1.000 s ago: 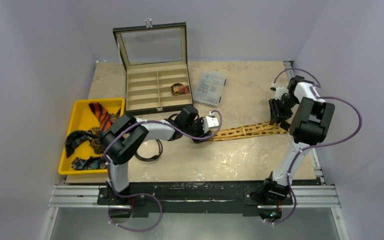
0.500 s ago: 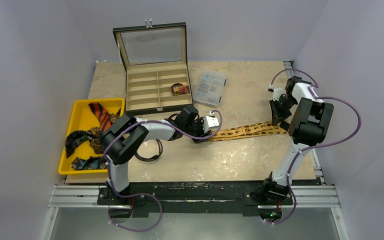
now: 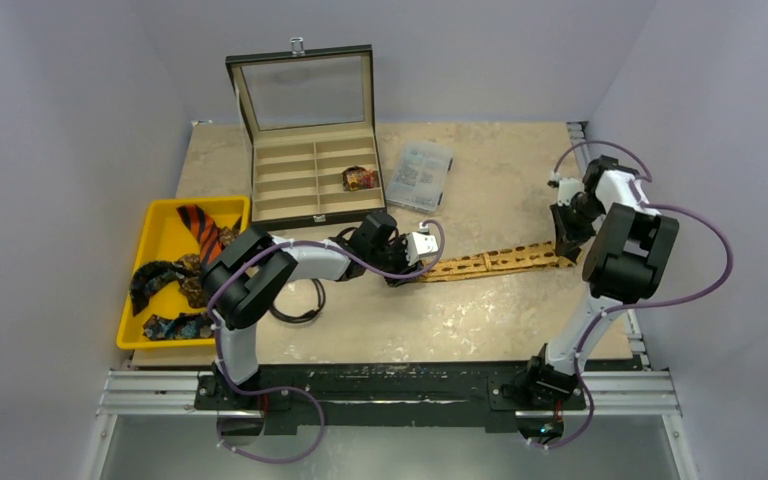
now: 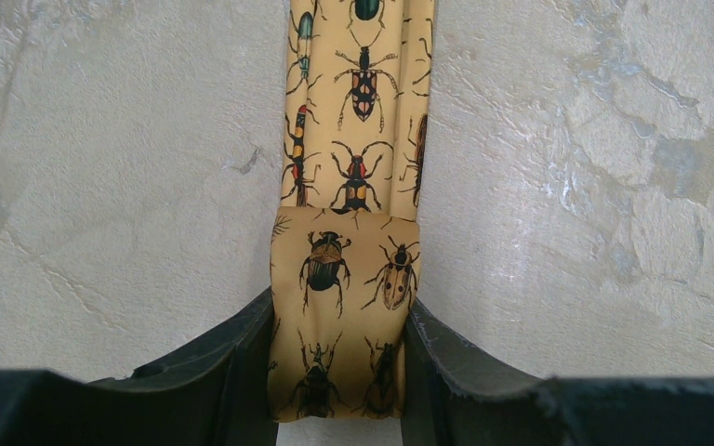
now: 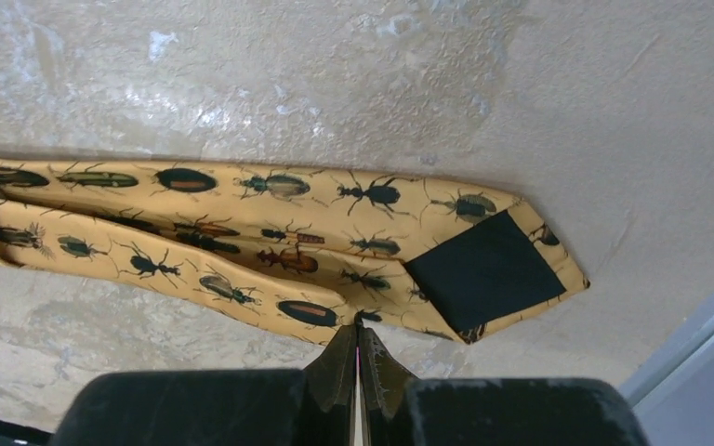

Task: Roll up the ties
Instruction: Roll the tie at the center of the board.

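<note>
A tan-gold tie [image 3: 490, 262] printed with beetles lies stretched across the table between my two grippers. My left gripper [image 3: 403, 270] is shut on its doubled middle, which is folded over once. In the left wrist view that fold [image 4: 344, 269] sits squeezed between both fingers of the gripper [image 4: 337, 321]. My right gripper [image 3: 564, 250] is at the wide end, jaws pressed together. In the right wrist view the gripper [image 5: 356, 325] is closed at the narrow tip of the tie [image 5: 242, 223] beside its dark lining patch [image 5: 483, 269]. An orange black-striped tie [image 3: 200, 228] and dark ties [image 3: 155, 272] lie in the yellow tray [image 3: 150, 225].
An open compartment box [image 3: 310, 170] stands at the back with a rolled tie [image 3: 360, 178] in one cell. A clear plastic pack [image 3: 422, 175] lies to its right. A black cable loop [image 3: 305, 300] lies under my left arm. The table's right edge is close to the right gripper.
My right gripper has closed at the tip of the narrow tail, and the right arm has shifted a little to the right. The left gripper has stayed put.
</note>
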Motion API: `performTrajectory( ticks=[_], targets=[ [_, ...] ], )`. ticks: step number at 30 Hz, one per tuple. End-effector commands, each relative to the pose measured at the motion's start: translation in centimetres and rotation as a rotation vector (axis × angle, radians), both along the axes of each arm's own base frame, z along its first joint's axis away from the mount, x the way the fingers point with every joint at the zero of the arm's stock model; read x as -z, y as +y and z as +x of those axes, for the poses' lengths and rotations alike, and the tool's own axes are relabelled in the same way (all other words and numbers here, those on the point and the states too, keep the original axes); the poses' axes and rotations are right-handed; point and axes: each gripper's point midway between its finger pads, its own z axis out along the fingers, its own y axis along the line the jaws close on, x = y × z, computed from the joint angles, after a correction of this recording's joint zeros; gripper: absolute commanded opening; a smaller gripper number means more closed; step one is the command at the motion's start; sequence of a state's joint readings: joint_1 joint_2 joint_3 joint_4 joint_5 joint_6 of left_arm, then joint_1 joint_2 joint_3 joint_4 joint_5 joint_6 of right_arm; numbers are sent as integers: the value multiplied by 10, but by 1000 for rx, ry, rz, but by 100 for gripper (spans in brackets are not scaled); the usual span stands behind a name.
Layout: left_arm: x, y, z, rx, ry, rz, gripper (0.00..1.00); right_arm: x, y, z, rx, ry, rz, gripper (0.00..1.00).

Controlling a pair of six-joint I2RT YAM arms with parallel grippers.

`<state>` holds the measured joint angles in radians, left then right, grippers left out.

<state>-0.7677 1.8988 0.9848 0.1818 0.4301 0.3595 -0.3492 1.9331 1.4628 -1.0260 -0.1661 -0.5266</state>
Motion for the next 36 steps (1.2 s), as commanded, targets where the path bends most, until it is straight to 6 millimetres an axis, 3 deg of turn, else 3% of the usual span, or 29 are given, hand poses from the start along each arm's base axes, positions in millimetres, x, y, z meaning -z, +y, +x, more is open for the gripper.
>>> performTrajectory(
  ticks=[1,6,9,13,16,19,22,24,26,30,32,36],
  targets=[
    [66,54,-25,-46,132,255,17,16,-12,17,19,-35,-48,0],
    [67,56,-27,-43,131,259,17,14,-16,37,30,-89,-50,0],
    [67,56,-27,-46,133,259,17,-4,-18,46,32,-138,-62,9],
    [66,56,-26,-48,131,258,17,-25,-18,42,16,-135,-60,36],
    [66,57,-27,-48,134,259,17,-55,-12,49,-1,-210,-38,54],
    [67,57,-28,-48,136,261,17,-96,5,62,-22,-347,33,67],
    [68,58,-29,-43,137,261,17,-141,44,75,-34,-539,211,97],
    [68,57,-29,-42,137,260,17,-152,55,90,122,-614,308,98],
    [67,57,-29,-42,136,259,17,-152,79,88,98,-589,483,96],
    [67,57,-29,-42,134,258,17,-108,129,60,121,-260,757,67],
    [67,57,-28,-43,132,259,17,-92,153,47,109,-203,793,68],
    [68,57,-28,-41,127,259,17,-86,210,25,98,-174,853,67]
  ],
)
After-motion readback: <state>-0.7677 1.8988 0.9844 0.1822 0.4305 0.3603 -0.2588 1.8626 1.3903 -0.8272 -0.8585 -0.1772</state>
